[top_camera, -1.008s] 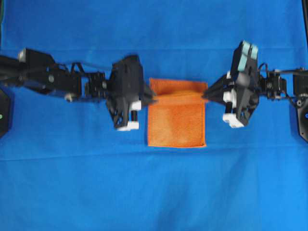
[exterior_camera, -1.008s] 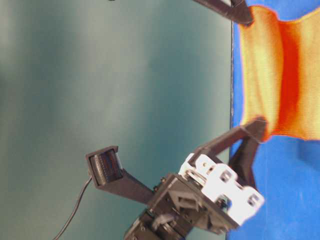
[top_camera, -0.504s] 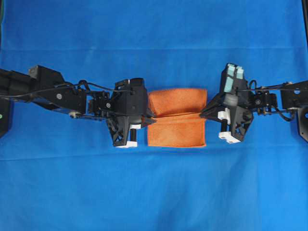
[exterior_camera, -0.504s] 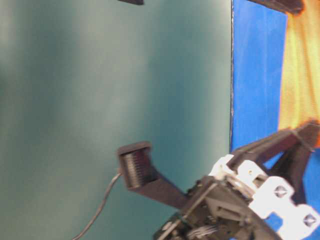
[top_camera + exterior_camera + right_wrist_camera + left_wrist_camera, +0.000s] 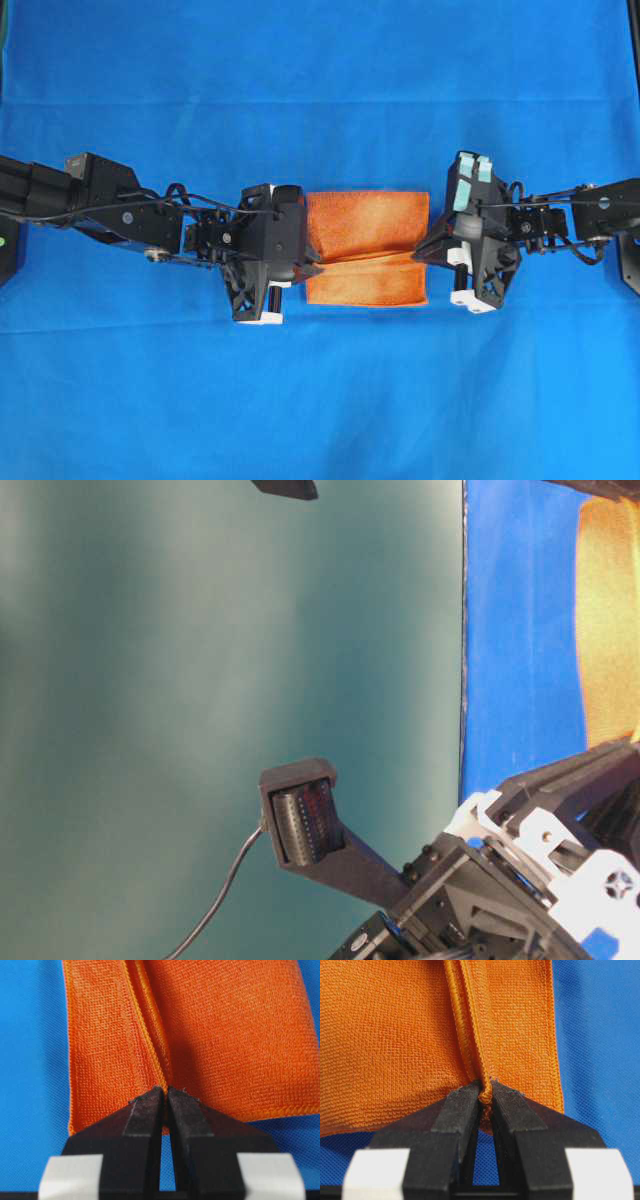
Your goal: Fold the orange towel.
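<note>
Both arms reach inward toward the orange towel (image 5: 366,245), the left gripper (image 5: 318,270) pinching its left edge and the right gripper (image 5: 420,251) its right edge (jaws clamped tight on the hem).

A: From my station, the non-task surface is a large blue cloth (image 5: 320,90) filling the overhead view edge to edge.

B: Condition?

A: I note faint horizontal creases across its upper part and below the middle; fine woven texture in both wrist views.

B: Anything behind it?

A: In the table-level view, a plain dull teal-green backdrop (image 5: 150,680), unevenly lit. Nothing else I can identify.
</note>
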